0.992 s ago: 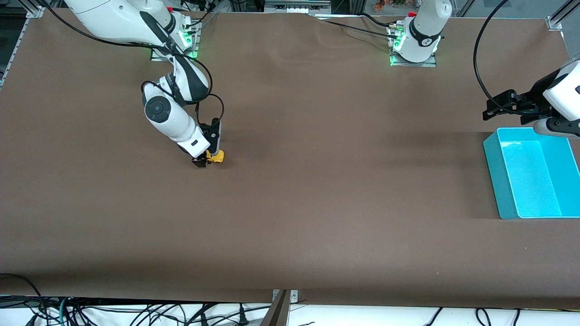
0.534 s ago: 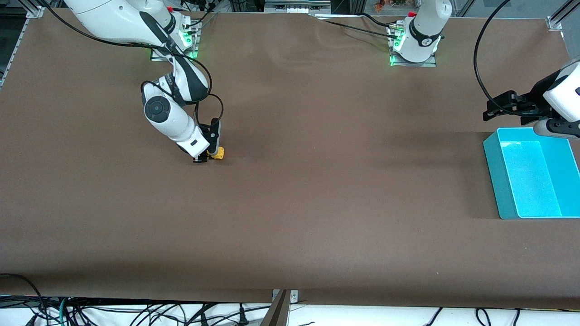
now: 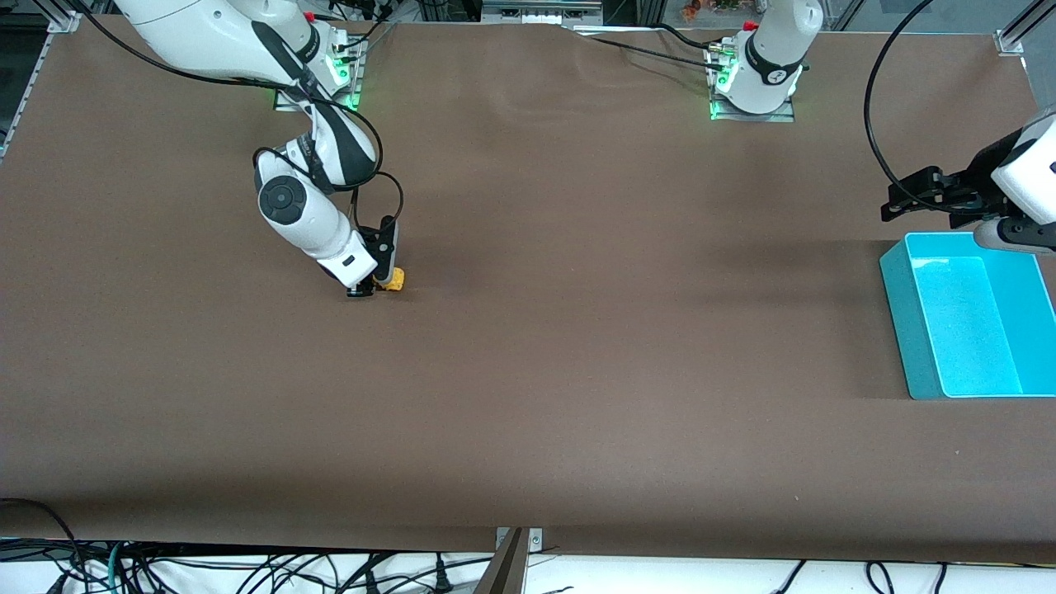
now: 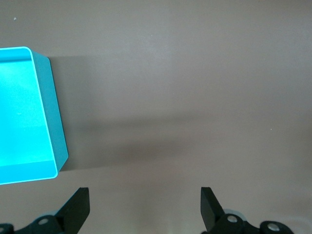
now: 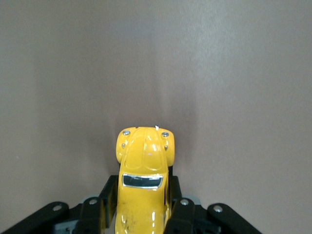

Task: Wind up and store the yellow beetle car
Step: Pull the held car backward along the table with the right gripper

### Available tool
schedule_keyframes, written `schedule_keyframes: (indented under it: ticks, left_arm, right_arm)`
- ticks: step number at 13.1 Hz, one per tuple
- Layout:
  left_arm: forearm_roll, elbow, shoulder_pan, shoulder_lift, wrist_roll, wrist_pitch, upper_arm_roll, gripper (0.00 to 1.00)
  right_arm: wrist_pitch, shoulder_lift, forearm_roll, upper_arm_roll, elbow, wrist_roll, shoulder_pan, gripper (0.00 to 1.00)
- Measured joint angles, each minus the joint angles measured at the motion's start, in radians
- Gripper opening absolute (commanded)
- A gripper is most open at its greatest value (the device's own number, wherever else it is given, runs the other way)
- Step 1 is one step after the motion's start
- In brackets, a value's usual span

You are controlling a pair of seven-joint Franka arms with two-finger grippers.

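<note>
A: What is the right gripper (image 3: 373, 289) doing, there in the upper left of the front view?

B: It is clamping the yellow beetle car (image 3: 391, 280) by its flanks. In the right wrist view the two fingers (image 5: 179, 214) are pressing on either side of the car (image 5: 144, 183), low in the middle of that frame, with the bonnet poking out ahead of them.

A: So which step is this?

B: I judge the grasp is just made and the winding is beginning. Next the car is needing a drag backward along the brown table (image 3: 577, 330) with its wheels pressed down, firm enough to load the spring without letting it slip.

A: And compared with a second ago?

B: The jaws were standing apart around the car then; now they are shut on it, and car and gripper are sitting in almost the same place in the frame.

A: The left gripper (image 3: 924, 191)?

B: It is waiting, spread wide, at the right edge above the empty teal bin (image 3: 899, 280), well apart from the car.
</note>
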Motion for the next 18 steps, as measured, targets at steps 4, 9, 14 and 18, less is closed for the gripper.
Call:
schedule_keyframes:
  ticks: [4,9,14,18]
  left_arm:
    - [0.0,0.0,-0.001,0.006,0.0,0.0,-0.001,1.0]
    - [0.0,0.002,-0.005,0.006,0.0,0.0,-0.003,1.0]
    - [0.0,0.003,-0.008,0.007,0.0,0.0,-0.004,1.0]
    - [0.0,0.003,-0.008,0.007,0.0,0.0,-0.004,1.0]
  right_arm:
    - [-0.012,-0.037,0.0,-0.067,-0.041,-0.048,0.0,0.22]
    - [-0.03,-0.076,0.001,-0.199,-0.085,-0.224,-0.002,0.22]
    - [-0.03,-0.088,0.001,-0.279,-0.102,-0.306,-0.002,0.22]
    - [-0.03,-0.09,0.001,-0.299,-0.105,-0.341,-0.002,0.31]
